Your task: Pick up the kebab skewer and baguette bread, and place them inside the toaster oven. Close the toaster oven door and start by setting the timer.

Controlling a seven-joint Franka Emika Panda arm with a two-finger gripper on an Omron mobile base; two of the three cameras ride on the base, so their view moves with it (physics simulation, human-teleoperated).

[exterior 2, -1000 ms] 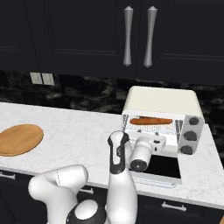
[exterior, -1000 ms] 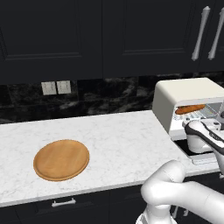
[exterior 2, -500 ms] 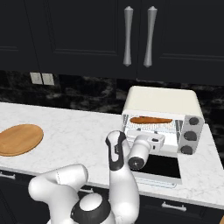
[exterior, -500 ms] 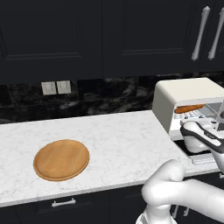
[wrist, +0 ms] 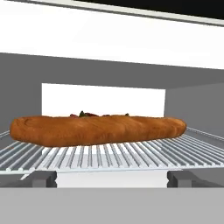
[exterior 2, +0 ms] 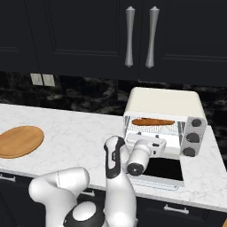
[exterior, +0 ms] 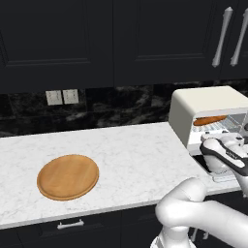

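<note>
The cream-white toaster oven stands on the counter with its door folded down flat in front. On the wire rack inside, the orange-brown baguette bread lies crosswise. Small dark red and green bits of the kebab skewer peek over the baguette from behind; the remainder of it is hidden. My gripper hovers open and empty above the lowered door, at the oven's mouth, pointing in at the baguette.
A round wooden board lies on the white marble counter to the left. The oven's knobs sit on its right front panel. Dark wall cabinets with silver handles hang above.
The hand has shifted only slightly in front of the oven. Its jaws stay open and the baguette lies still on the rack.
</note>
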